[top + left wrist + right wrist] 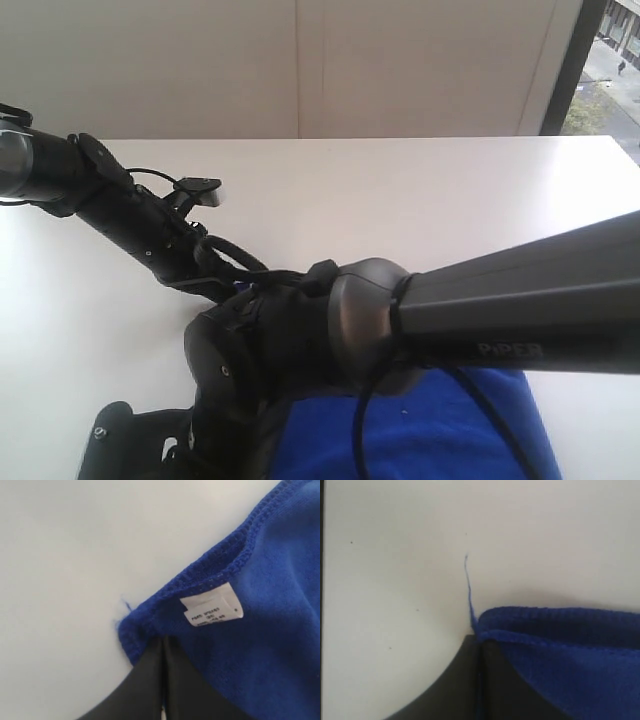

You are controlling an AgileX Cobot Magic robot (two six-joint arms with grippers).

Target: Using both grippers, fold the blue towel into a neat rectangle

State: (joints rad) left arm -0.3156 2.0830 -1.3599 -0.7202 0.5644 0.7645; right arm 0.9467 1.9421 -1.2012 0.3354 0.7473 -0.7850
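Note:
The blue towel (450, 430) lies at the near edge of the white table, mostly hidden behind the arms in the exterior view. In the left wrist view my left gripper (164, 641) is shut on a corner of the blue towel (260, 630), just below its white tag (211, 605). In the right wrist view my right gripper (479, 641) is shut on another corner of the blue towel (570, 655), where two stitched layers meet and a loose thread (468, 587) trails off. Neither gripper's tips show in the exterior view.
The white table (400, 200) stretches back to a pale wall. The left arm (130, 210) and the thick right arm (520, 300) cross the near part of the exterior view. A window strip (600, 60) shows at the far right.

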